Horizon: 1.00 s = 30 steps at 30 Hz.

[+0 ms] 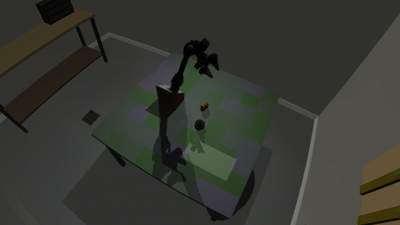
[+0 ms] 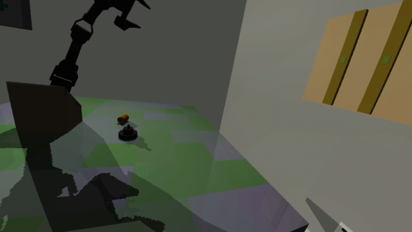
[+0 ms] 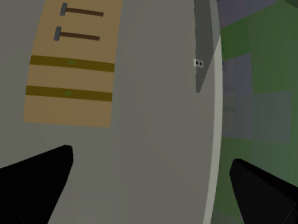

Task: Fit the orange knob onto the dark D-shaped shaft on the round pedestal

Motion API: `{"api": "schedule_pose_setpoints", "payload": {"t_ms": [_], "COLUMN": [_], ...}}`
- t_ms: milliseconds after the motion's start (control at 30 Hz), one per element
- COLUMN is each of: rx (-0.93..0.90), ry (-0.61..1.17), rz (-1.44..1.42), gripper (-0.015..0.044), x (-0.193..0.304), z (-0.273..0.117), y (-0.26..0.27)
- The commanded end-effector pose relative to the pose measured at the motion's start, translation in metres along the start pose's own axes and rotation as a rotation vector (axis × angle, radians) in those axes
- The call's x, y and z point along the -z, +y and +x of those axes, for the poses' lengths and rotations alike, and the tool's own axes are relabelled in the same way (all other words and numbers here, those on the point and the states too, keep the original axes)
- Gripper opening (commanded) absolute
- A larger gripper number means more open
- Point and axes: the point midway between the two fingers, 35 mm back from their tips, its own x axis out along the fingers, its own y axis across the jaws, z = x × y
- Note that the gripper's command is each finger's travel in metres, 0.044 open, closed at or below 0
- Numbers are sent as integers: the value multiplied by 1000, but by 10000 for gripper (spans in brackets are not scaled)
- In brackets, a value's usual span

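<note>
The orange knob (image 1: 204,105) (image 2: 123,118) lies on its side on the table, a short way from the round pedestal. The dark round pedestal (image 1: 199,125) (image 2: 127,135) stands upright on the table, with its thin shaft (image 2: 129,126) pointing up and bare. The shaft's flat side cannot be made out. My gripper (image 1: 215,73) (image 2: 145,18) (image 3: 154,163) is open and empty, high above the table and well above the knob and the pedestal. The wrist view shows neither the knob nor the pedestal.
The patchwork table top (image 1: 219,122) (image 2: 167,161) carries the arm's wedge-shaped base (image 1: 169,101) (image 2: 42,113), left of the knob and pedestal. A workbench (image 1: 40,34) stands at the far left. A wall with wooden panels (image 2: 341,58) (image 3: 72,110) rises at the right, beyond the table's edge.
</note>
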Motion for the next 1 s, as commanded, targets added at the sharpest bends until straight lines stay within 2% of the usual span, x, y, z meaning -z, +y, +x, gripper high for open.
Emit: {"api": "schedule_pose_setpoints", "payload": {"t_ms": [0, 233, 433, 667, 867, 967], "rx": [158, 402, 623, 894, 1146, 1190], "ry": [93, 201, 262, 298, 295, 291], "rz": [39, 77, 97, 108, 104, 102], "gripper": [440, 440, 440, 440, 440, 440], "x": [23, 61, 89, 109, 114, 113], "z": [45, 93, 109, 99, 69, 62], "y": [-55, -145, -234, -341, -431, -445]}}
